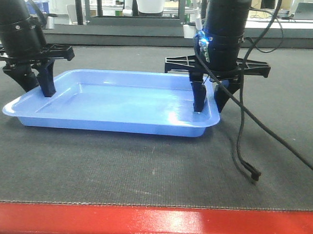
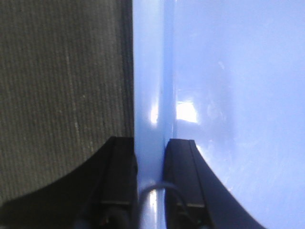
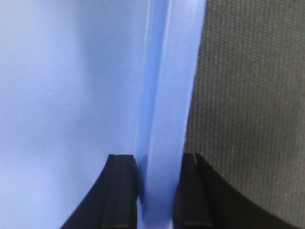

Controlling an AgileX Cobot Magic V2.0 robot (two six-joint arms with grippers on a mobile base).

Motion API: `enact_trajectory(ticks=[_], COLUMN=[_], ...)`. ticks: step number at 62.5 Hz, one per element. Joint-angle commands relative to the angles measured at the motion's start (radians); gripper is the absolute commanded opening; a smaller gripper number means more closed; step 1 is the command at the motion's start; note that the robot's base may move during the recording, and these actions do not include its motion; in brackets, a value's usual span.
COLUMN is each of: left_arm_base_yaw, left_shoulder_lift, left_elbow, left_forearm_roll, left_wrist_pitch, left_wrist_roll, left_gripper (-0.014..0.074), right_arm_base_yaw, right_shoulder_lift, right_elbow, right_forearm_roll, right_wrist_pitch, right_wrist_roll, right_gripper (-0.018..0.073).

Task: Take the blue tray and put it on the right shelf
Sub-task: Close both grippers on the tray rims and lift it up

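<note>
On the dark mat (image 1: 144, 168), holding the blue tray (image 1: 121, 103) flat by both end rims, left gripper (image 1: 36, 88) clenched over the left rim, right gripper (image 1: 209, 105) over the right, one finger inside each wall, one outside.

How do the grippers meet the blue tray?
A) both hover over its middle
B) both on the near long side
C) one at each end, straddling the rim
C: the left gripper and the right gripper each have the rim of the blue tray between their fingers, at opposite ends.
</note>
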Motion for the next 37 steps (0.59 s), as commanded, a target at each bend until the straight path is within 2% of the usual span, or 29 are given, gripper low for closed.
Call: enact_trajectory(ticks=[1, 13, 26, 31, 37], left_arm_base_yaw=[-0.005, -0.007, -0.03, -0.046, -0.093], left_shoulder_lift=[-0.093, -0.192, -0.328, -0.378, -0.448], left_elbow=[-0.031, -0.031, -0.031, -0.031, -0.031], left_forearm_roll=[-0.005, -0.003, 0.011, 0.011, 0.016], left_wrist_pitch=[0.017, 0.079, 0.152, 0.207, 0.278], left_wrist_roll=[-0.004, -0.016, -0.025, -0.051, -0.07], left_gripper=[-0.0041, -0.0041, -0.0041, -0.0041, -0.0041], right_arm_base_yaw=[-0.001, -0.001, -0.001, -0.001, 0.002], right_shoulder_lift=[-0.104, -0.213, -0.337, -0.377, -0.438], right_elbow=[-0.043, -0.046, -0.046, -0.046, -0.046], right_forearm_roll=[-0.027, -0.053, -0.067, -0.068, -0.068], right_wrist_pitch=[-0.009, -0.002, 0.064, 0.095, 0.149], right_wrist_roll=[-0.015, -0.016, -0.043, -0.047, -0.093], right_gripper=[0.0022, 0.0022, 0.0022, 0.0022, 0.0022])
